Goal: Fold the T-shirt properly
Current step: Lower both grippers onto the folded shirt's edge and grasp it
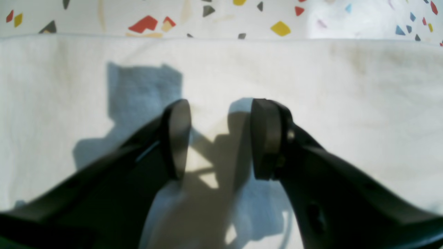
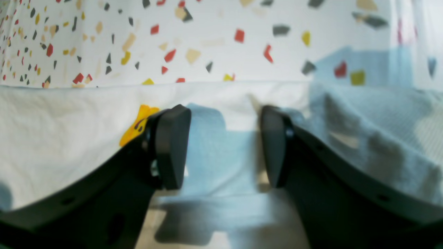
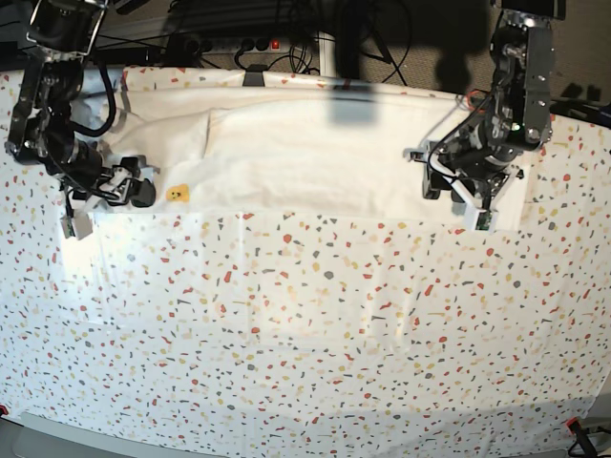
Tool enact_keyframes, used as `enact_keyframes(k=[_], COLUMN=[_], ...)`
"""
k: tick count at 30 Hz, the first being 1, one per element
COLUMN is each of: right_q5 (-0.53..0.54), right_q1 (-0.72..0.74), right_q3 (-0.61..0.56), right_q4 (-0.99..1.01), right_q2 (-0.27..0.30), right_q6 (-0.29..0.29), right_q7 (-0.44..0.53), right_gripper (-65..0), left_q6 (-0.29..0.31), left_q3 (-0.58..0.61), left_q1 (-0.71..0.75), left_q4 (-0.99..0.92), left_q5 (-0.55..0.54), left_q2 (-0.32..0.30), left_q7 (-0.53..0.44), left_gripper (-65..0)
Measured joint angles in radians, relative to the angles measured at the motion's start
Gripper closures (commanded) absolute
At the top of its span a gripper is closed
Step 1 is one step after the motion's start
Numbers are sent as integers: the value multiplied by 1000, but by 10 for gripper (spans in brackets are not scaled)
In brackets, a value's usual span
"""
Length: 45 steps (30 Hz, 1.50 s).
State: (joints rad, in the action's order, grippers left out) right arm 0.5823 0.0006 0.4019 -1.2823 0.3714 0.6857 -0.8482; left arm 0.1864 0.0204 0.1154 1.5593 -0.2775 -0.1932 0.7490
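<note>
The white T-shirt (image 3: 315, 153) lies across the far part of the table as a long flat band, mostly plain side up. A small yellow print (image 3: 177, 194) shows near its left end. My left gripper (image 3: 470, 202) hovers open and empty over the shirt's right end. In the left wrist view the gripper (image 1: 219, 138) is above plain cloth (image 1: 346, 103), a little short of its straight edge. My right gripper (image 3: 134, 188) is open and empty over the shirt's left end. In the right wrist view the gripper (image 2: 225, 145) is beside the yellow print (image 2: 136, 126).
The terrazzo-speckled tabletop (image 3: 305, 334) stretches in front of the shirt. A raised fold of cloth (image 2: 363, 121) lies to the right of my right gripper. Cables and a power strip (image 3: 248, 43) run behind the table's far edge.
</note>
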Motion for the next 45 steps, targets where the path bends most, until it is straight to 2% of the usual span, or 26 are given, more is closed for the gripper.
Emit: enact_keyframes(k=[3,6,10,15,18,26,30,33,38,41,45], right_q5=[-51,-83,-123,-189,-211,-217,-227,-233,-233,-233,-233], right_q1=[17,22,40,68,114,227,235,235,235,235,235], right_q3=[-79,-146,-204,-213,-214,-213,-213,-213,-213,-213,-213], right_q4=[-1,-2,-3,-2,18,156,144,142,142,142,141], right_q2=[3,3,3,-8,-9,-8,-8,-8,-8,-8,-8], right_q6=[-3,-48,-95,-130,-162,-165,-135,-135,-132,-132,-132], right_q7=[28,93,115,137,114,126,118,115,115,114,110], right_gripper=[-342,-342,-342,-342,-342,-342,-342,-342,-342,-342,-342], left_q6=[-2,-2,6,28,26,11,-23,-26,-21,-23,-31], left_q3=[1,1,0,-1,-1,1,1,2,3,3,4], left_q1=[-33,-77,-174,-285,-317,-384,-380,-359,-377,-347,-212], left_q4=[-14,-63,-197,-356,-384,-401,-301,-172,95,132,126], left_q5=[4,10,-5,-29,-29,-14,27,30,76,76,79], left_q2=[0,0,0,0,3,6,2,-2,-3,-3,-3], left_q7=[20,15,-25,-69,-65,20,141,248,247,280,340], left_gripper=[-279,-279,-279,-279,-279,-279,-279,-279,-279,-279,-279])
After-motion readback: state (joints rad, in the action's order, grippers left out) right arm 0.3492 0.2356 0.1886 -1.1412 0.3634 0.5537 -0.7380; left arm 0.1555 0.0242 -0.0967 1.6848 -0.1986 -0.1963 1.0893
